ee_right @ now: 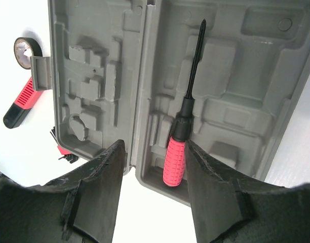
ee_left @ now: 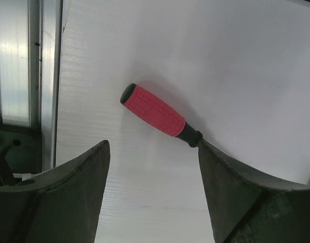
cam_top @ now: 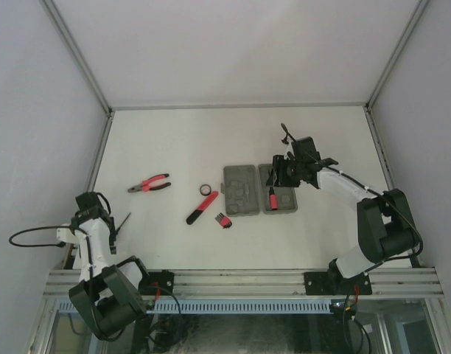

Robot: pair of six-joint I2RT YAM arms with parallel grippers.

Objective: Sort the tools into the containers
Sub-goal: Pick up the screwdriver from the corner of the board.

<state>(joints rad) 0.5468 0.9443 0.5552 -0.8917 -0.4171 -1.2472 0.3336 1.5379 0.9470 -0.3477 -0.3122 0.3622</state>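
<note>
Here, left claw point(ee_left: 152, 148) spread near red-handled tool point(ee_left: 153, 110), right claw point(ee_right: 154, 147) spread over screwdriver point(ee_right: 182, 115) lying in grey case point(ee_right: 246, 93)

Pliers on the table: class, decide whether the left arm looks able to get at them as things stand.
Probably yes. The pliers lie alone on bare table just ahead of the left gripper, whose jaws stand open, and nothing seems to lie between them.

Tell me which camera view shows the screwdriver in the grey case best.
The right wrist view: the screwdriver is large, its black shaft and red handle lying in the right half of the case. The top view shows only its small red handle. The left wrist view does not show it.
</note>
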